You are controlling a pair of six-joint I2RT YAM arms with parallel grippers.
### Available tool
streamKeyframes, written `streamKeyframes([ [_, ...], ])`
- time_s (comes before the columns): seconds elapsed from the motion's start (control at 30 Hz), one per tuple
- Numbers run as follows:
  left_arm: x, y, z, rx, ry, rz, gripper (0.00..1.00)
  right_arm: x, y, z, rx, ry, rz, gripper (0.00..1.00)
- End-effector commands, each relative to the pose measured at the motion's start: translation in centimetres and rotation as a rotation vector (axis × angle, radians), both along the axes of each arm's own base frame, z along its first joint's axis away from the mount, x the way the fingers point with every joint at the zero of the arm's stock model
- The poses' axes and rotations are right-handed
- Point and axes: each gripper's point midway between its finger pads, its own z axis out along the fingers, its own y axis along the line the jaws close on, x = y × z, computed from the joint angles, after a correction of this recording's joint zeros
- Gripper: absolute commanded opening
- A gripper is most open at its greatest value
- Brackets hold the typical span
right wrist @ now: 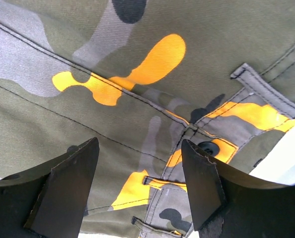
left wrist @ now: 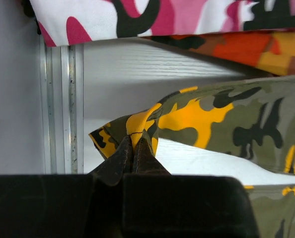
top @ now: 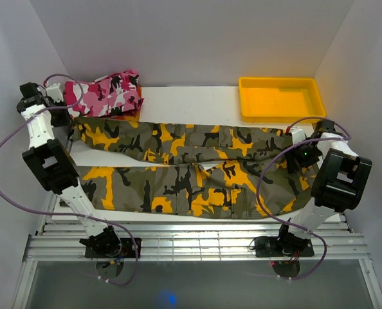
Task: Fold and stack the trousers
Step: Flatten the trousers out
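Olive, yellow-orange and black camouflage trousers [top: 191, 174] lie spread flat across the white table [top: 197, 100]. Their long axis runs left to right in the overhead view, with the leg hems at the left end and the waist at the right end.

The left gripper [left wrist: 135, 144] is at the far-left hem of the far leg. Its fingers are pressed together on a yellow-orange corner of the cloth, which is bunched and lifted well off the table, just beside the aluminium rail [left wrist: 63, 99].

The right gripper [right wrist: 140, 144] is at the opposite end. Its fingers are spread apart and hold nothing, directly over the waistband with a dark button [right wrist: 207, 148] and a belt loop [right wrist: 259, 82] below.

Each arm therefore sits at its own end of the garment. The right one is nearer the waist, and the cloth lies straight beneath it, so I judge the next move needs it to descend and pinch there before any fold across the long axis.

A pink, white and black camouflage garment [top: 107, 93] sits at the back left on top of a red-orange patterned one [left wrist: 237, 47]. A yellow tray [top: 310, 84] stands at the back right, apart from the trousers.

No brand, label or legible writing shows anywhere.
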Motion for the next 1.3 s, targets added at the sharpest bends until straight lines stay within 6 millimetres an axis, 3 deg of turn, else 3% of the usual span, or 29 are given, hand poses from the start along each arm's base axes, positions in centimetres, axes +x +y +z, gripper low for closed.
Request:
streamKeyframes([
  [0.0, 2.0, 1.8, 0.3, 0.080, -0.057, 0.036, 0.07, 1.3, -0.4, 1.1, -0.007, -0.033, -0.015, 0.73],
  [0.03, 2.7, 2.3, -1.6, 0.083, -0.034, 0.041, 0.16, 1.5, -0.4, 1.3, -0.005, -0.042, -0.019, 0.73],
  [0.1, 3.8, 4.0, -2.3, 0.125, -0.045, 0.076, 0.30, 2.2, 0.0, 1.8, 0.019, -0.071, -0.017, 0.72],
  [0.13, 4.7, 4.6, -2.2, 0.142, -0.066, 0.082, 0.41, 2.5, 0.1, 2.3, 0.029, -0.089, -0.026, 0.71],
  [0.27, 5.6, 4.7, 0.5, 0.157, -0.126, 0.076, 0.59, 4.9, 0.7, 5.1, 0.074, -0.209, -0.044, 0.65],
  [0.37, 4.7, 2.6, 1.1, 0.127, -0.141, -0.016, 0.61, 6.9, 1.2, 7.0, 0.107, -0.313, -0.069, 0.61],
  [0.4, 3.5, 1.3, 0.8, 0.104, -0.129, -0.044, 0.61, 7.5, 1.2, 7.1, 0.114, -0.324, -0.073, 0.59],
  [0.47, 2.5, -0.2, 0.9, 0.074, -0.154, -0.097, 0.62, 8.0, 1.5, 6.6, 0.107, -0.303, -0.080, 0.53],
  [0.57, 0.5, -5.3, 0.0, -0.019, -0.160, -0.255, 0.62, 9.0, 1.4, 4.6, 0.089, -0.265, -0.093, 0.50],
  [0.63, -0.5, -8.2, -2.1, -0.023, -0.117, -0.337, 0.60, 9.5, 1.0, 3.2, 0.074, -0.253, -0.112, 0.47],
  [0.7, -0.7, -8.9, -2.8, -0.037, -0.119, -0.343, 0.59, 9.6, 0.8, 1.7, 0.066, -0.222, -0.123, 0.45],
  [0.9, 0.1, -10.8, -8.4, -0.115, 0.000, -0.325, 0.59, 9.2, 0.4, -1.5, 0.025, -0.163, -0.138, 0.43],
  [1.1, 1.4, -12.5, -12.9, -0.089, 0.083, -0.324, 0.59, 7.7, -1.9, -4.1, -0.096, -0.086, -0.192, 0.40],
  [1.27, -1.7, -12.5, -15.2, -0.076, 0.198, -0.298, 0.53, 6.1, -4.4, -3.6, -0.147, -0.085, -0.259, 0.38],
])
